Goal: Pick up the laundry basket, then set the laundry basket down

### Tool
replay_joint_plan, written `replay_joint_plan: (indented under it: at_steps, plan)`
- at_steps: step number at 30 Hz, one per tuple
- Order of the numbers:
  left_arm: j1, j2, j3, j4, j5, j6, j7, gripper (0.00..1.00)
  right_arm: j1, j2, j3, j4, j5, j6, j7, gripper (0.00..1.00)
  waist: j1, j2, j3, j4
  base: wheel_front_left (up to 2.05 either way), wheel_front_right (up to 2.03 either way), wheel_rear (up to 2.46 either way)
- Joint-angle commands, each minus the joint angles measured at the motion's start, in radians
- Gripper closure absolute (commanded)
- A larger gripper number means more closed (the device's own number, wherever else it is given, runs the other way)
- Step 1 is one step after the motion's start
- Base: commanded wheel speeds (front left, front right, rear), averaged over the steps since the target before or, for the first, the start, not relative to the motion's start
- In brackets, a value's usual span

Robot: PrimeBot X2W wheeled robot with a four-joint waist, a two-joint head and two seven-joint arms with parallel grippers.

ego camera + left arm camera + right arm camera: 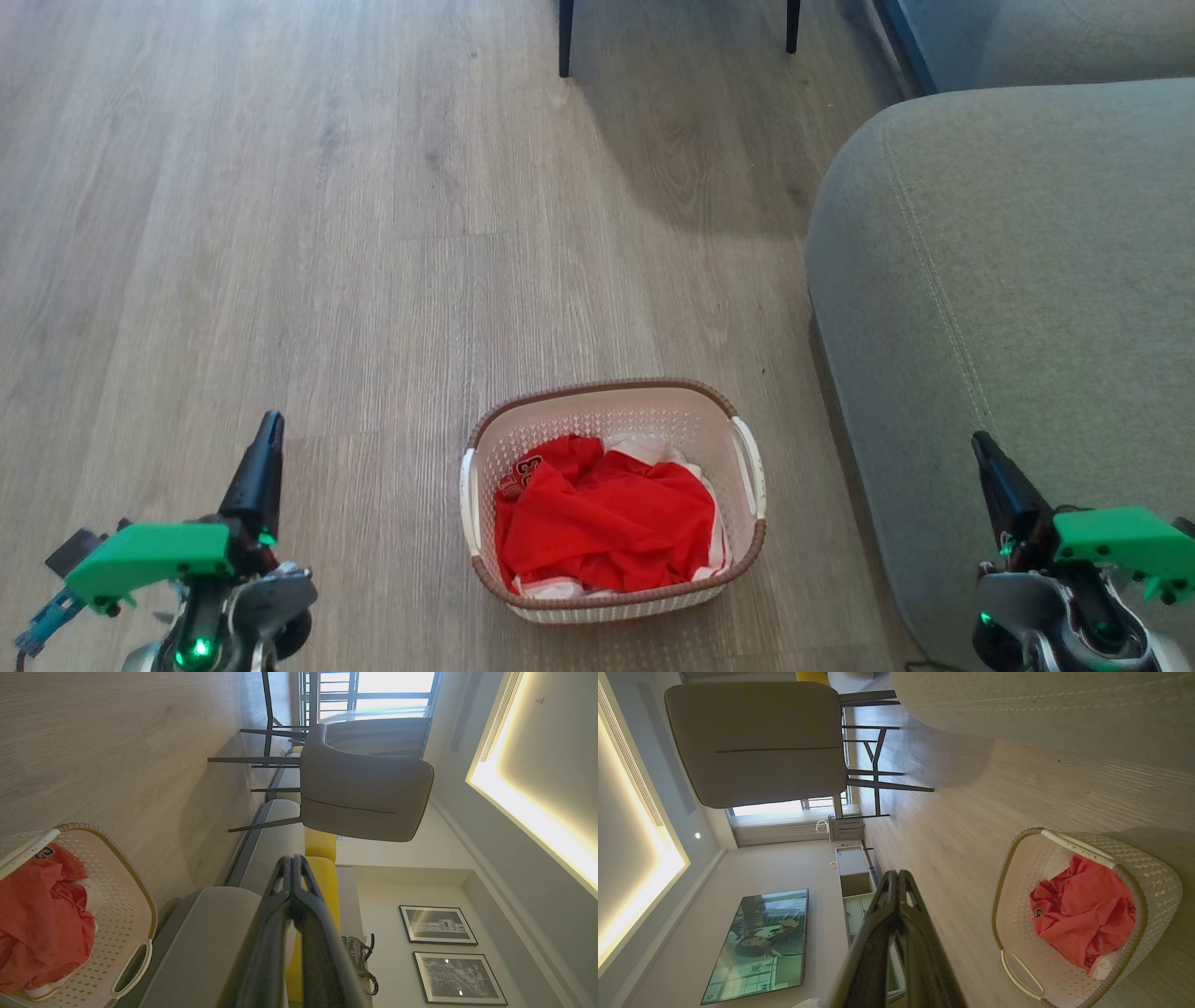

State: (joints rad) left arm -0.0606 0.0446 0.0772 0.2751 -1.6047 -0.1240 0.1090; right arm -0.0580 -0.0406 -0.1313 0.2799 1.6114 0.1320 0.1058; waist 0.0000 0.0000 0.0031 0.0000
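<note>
Both wrists are cut off by the bottom edge. The left gripper [271,425] and right gripper [978,446] each press their 2 dark fingers together, empty. Between them, on the wood-grain floor [280,233], sits the laundry basket [611,385]. It is perforated cream plastic with a woven brown rim, and crumpled red clothing [607,523] hides its bottom. A grey fabric sofa [1008,280] stands just beside it. Beyond, 2 dark chair legs [565,37] are cropped at the top.

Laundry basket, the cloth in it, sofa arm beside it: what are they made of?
Cream-white perforated laundry basket: looks like moulded matte plastic, regular punched holes. Its brown rim: woven look, probably moulded plastic too, could be real weave. Red clothing: soft fabric, crumpled folds. Grey sofa arm: textured upholstery cloth with a stitched seam.
</note>
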Motion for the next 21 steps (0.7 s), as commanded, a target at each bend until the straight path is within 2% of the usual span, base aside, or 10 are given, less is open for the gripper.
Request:
replay_joint_plan:
  at_steps: [1, 21]
  plan:
    - [-0.047, 0.006, 0.036, -0.03, -0.004, -0.007, 0.004, 1.0, -0.05, -0.01, 0.017, -0.035, -0.003, -0.001, 0.008, 1.0, 0.0, 0.0, 0.0, 0.0, 0.0, 0.0, 0.0]
    - [-0.047, 0.006, 0.036, -0.03, -0.004, -0.007, 0.004, 1.0, -0.05, -0.01, 0.017, -0.035, -0.003, -0.001, 0.008, 1.0, 0.0, 0.0, 0.0, 0.0, 0.0, 0.0, 0.0]
